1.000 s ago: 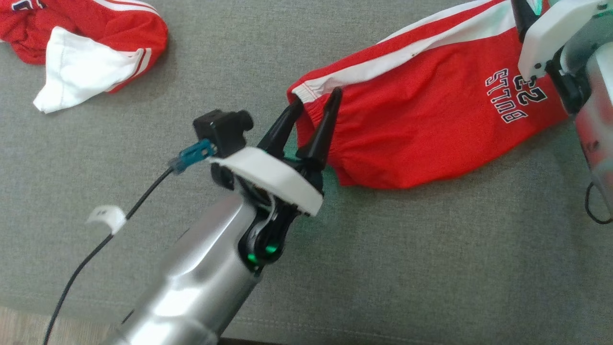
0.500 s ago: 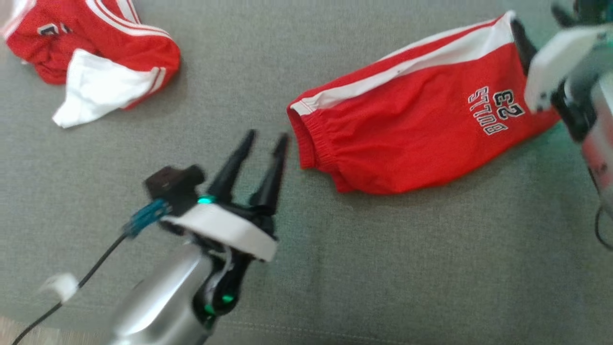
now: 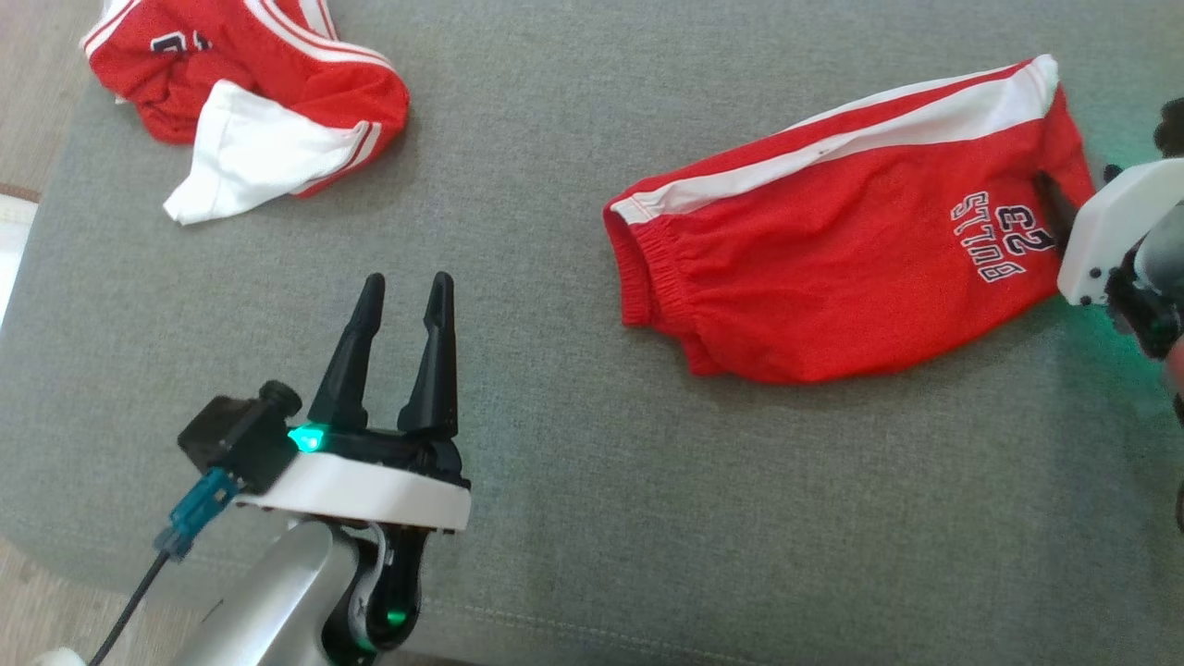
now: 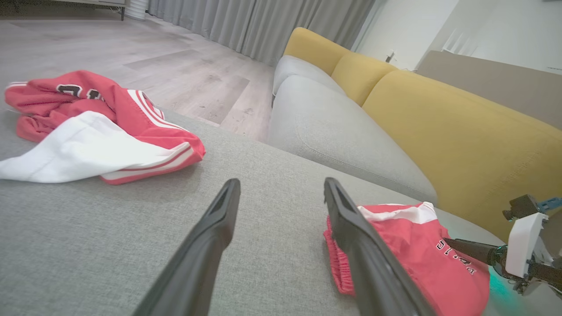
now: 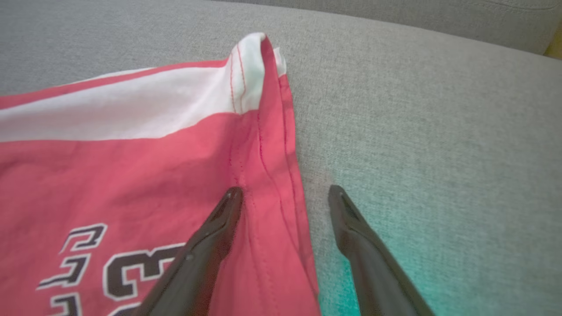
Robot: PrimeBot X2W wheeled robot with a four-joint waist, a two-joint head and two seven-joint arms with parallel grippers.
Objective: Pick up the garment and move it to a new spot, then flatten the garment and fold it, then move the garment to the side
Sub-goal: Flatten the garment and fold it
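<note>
The garment (image 3: 832, 277) is a pair of red shorts with a white side stripe and a "BULLS 23" print. It lies folded flat on the grey cushion (image 3: 647, 555), right of centre. My left gripper (image 3: 407, 277) stands open at the lower left, well clear of the elastic waistband, with nothing between its fingers (image 4: 219, 219). My right gripper (image 5: 285, 189) is open at the garment's hem end. One finger (image 5: 210, 237) hovers over the red cloth and the other is over bare cushion. In the left wrist view the garment (image 4: 408, 245) lies to the right.
A second red and white garment (image 3: 259, 102) lies crumpled at the cushion's far left corner. The cushion's left edge (image 3: 37, 277) drops to a wooden floor. A yellow and grey sofa (image 4: 461, 131) stands beyond the cushion.
My left gripper has drawn back from the waistband toward the lower left, staying open. My right gripper has slid down along the hem end. The camera has also shifted.
</note>
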